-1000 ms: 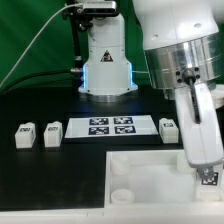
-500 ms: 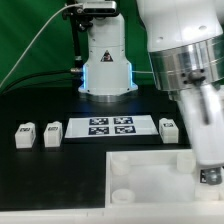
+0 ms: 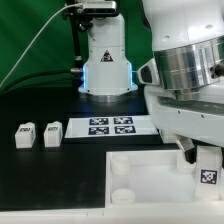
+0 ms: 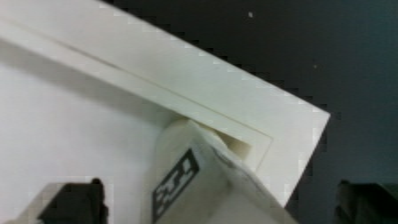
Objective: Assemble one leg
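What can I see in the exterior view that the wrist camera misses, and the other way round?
Only the exterior view shows two loose legs lying on the black table, the marker board and the arm's base.

Only the wrist view shows, up close, the panel's corner edge and the gripper's two dark fingertips.

Both show the white panel and the tagged leg at its corner.

Corner leg [image 3: 207,172]: small, white, marker tag facing out, stood over the panel's corner on the exterior view's right; in my wrist view [image 4: 192,175] it sat tilted at the corner.
Spare legs: two [image 3: 24,135] [image 3: 52,133] lay flat, side by side on the black table.
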Motion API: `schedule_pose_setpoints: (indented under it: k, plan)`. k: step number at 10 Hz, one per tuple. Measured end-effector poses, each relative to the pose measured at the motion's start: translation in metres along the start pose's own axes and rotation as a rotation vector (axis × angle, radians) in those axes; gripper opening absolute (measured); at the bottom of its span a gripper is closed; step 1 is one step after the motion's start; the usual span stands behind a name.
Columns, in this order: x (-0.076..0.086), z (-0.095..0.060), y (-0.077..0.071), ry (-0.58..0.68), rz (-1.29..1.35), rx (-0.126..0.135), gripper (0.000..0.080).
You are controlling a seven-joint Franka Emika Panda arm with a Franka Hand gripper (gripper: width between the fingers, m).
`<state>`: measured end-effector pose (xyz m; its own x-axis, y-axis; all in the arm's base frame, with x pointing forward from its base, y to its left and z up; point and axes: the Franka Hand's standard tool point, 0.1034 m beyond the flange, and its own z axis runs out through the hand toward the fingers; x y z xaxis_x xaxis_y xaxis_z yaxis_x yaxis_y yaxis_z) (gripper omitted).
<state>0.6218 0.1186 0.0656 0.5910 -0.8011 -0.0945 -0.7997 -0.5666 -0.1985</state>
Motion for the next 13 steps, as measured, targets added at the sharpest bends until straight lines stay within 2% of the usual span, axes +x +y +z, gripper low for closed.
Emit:
schedule_pose_setpoints:
  k: [1,3,5,6,7,10,13]
  plan:
    - [-0.001,-0.0022,-0.0006,-0.001,-0.223,-0.045,0.0649]
    - [-0.0026,-0.0032,-0.0034,0.005,-0.51,-0.065,0.0649]
    - [-0.0017,-0.0029,-0.0027,0.006,-0.456,-0.065,0.0637]
    - [-0.0017,-0.0027,-0.0025,0.006,-0.458,-0.066,0.0435]
    - [-0.0015,-0.0018,-0.0002,0.004,-0.378,-0.068,0.0299]
    - [0.0,-0.0027,-0.0008,0.011,-0.044,-0.065,0.0299]
    - [0.0045,-0.0021,-0.0051,-0.02,0.461,-0.069,0.0299]
